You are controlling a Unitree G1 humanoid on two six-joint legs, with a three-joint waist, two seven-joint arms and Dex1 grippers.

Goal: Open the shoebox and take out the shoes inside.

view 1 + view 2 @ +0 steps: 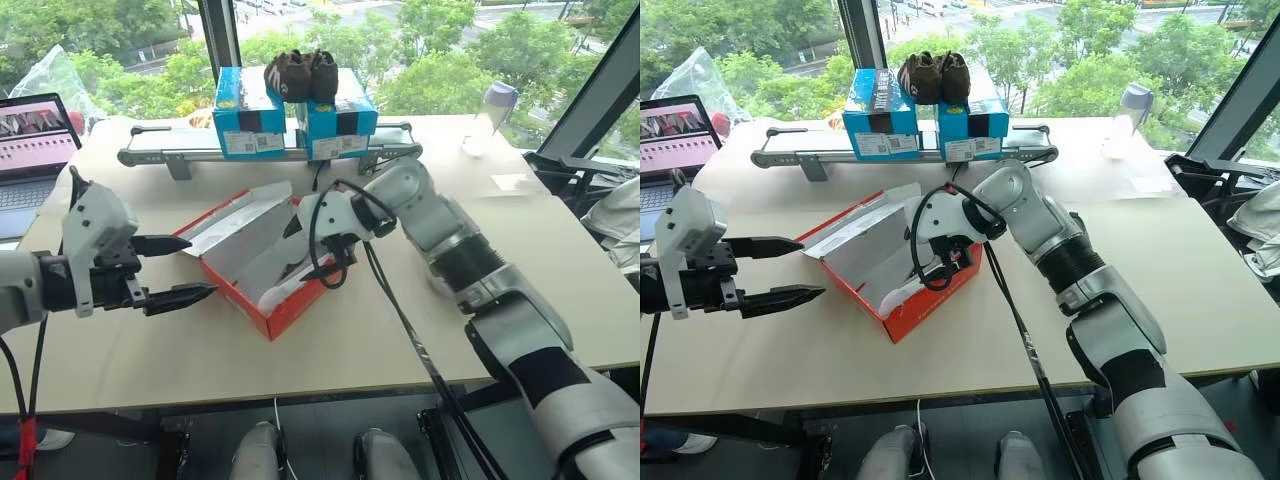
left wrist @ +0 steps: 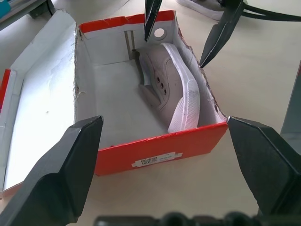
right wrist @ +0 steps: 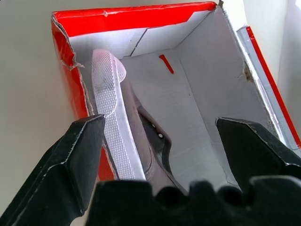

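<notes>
One shoe (image 2: 170, 92) lies against the shoebox (image 2: 160, 150) wall; my wide-open right tool (image 1: 322, 250) could snag cardboard and drag it.

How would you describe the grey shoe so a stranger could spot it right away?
On the pale table, find the open red-orange shoebox. The grey shoe lies on its side inside, along one long wall, white sole against it. The other shoes, a dark brown pair, sit on blue boxes.

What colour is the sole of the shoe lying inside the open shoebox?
Pale whitish, with a fine textured pattern; the shoe in the shoebox shows best in the left wrist view.
</notes>
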